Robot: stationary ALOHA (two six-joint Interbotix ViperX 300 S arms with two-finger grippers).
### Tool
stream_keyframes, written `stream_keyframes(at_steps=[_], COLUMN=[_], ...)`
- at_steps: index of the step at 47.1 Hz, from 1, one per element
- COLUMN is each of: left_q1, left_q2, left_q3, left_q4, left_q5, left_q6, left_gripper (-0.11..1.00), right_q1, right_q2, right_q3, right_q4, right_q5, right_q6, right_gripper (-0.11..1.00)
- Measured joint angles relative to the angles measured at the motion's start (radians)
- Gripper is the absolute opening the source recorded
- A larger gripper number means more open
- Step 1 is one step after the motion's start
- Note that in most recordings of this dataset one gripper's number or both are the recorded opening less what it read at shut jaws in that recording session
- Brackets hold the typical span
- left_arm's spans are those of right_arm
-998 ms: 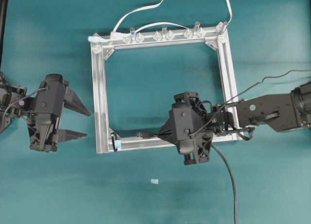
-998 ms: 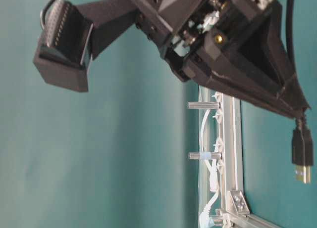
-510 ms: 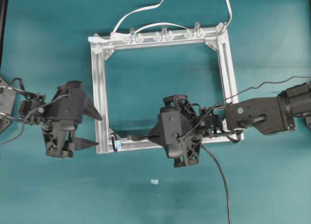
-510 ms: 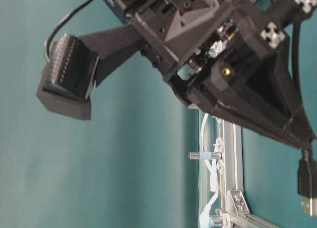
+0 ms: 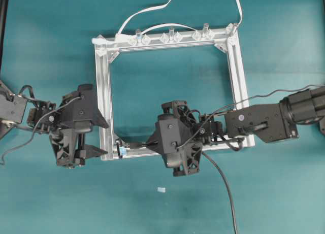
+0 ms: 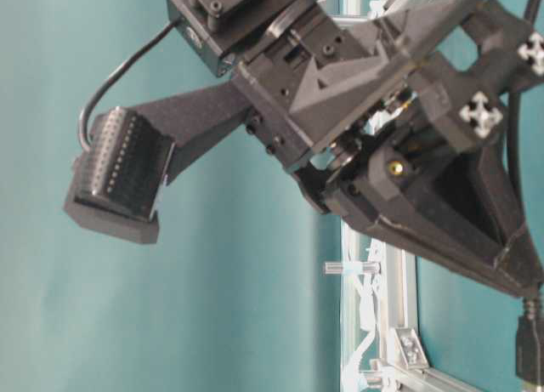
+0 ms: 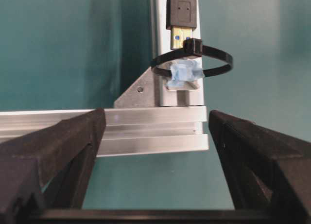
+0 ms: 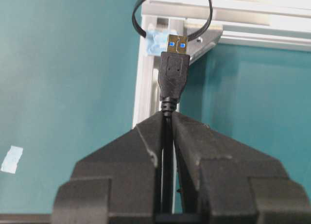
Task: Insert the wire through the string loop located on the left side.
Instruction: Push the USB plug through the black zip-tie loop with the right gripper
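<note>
The wire (image 8: pixel 175 78), pinched just behind its plug by the right fingers (image 8: pixel 167 131), points along the frame's bottom rail toward the string loop (image 7: pixel 192 66) at lower left of the overhead view, its metal tip at the loop's mouth. The left fingers (image 7: pixel 155 136) stand wide apart, empty, beyond the frame (image 7: pixel 146 129) corner.

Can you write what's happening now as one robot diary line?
right gripper: shut on wire | plug tip at string loop | left gripper: open, beside frame

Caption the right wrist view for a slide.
Right gripper holds the wire, plug tip at the string loop.
</note>
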Motion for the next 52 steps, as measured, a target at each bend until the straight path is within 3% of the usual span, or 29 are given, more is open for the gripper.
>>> stream_keyframes(at_steps=[17,52], left_q1=[-0.035,-0.035], left_q2=[0.003,0.051], left_q3=[-0.005,-0.023], left_q4=[0.000,0.000], left_q5=[-0.002,0.000], left_q6=[-0.017,-0.017], left_gripper=[0.87,0.87], right_q1=[0.000,0.000], right_q2=[0.006,0.034], right_q3=[-0.009,-0.048], right_q4=[0.000,-0.002], right_q5=[0.000,-0.009], right_q6=[0.000,0.000], right_gripper=[0.10,0.10])
